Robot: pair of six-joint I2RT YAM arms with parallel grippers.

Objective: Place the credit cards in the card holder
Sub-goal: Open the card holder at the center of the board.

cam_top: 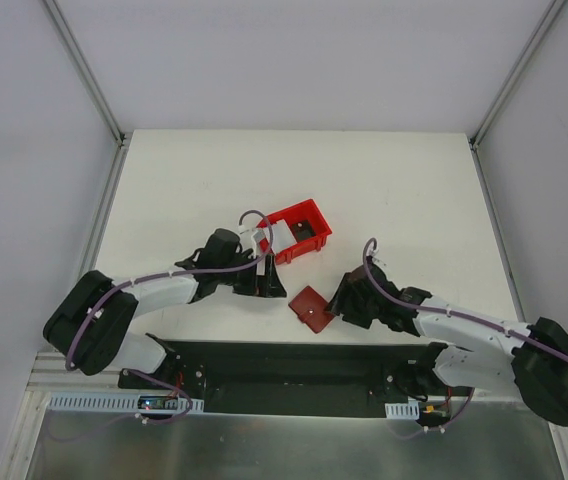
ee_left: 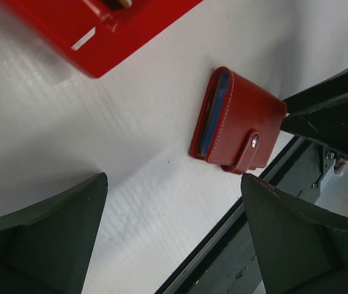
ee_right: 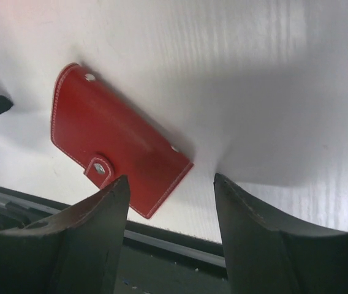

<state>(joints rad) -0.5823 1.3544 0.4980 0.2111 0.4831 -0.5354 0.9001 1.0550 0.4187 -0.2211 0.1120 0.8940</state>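
The card holder (cam_top: pixel 311 307) is a dark-red wallet lying folded on the white table near its front edge, with its snap tab fastened (ee_left: pixel 253 144). A grey-blue layer (ee_left: pixel 215 107) shows along its open side; I cannot tell whether it is the credit cards. No loose card shows. My left gripper (cam_top: pixel 269 280) hovers to the holder's left, open and empty (ee_left: pixel 174 177). From the right, my right gripper (cam_top: pixel 342 300) stands open with the holder's corner (ee_right: pixel 122 153) between its fingers (ee_right: pixel 171 176).
A bright red open-fronted bin (cam_top: pixel 309 212) stands just behind the left gripper, with a small black block (cam_top: pixel 305 232) in it. The black base rail (cam_top: pixel 294 365) runs along the table's near edge, close below the holder.
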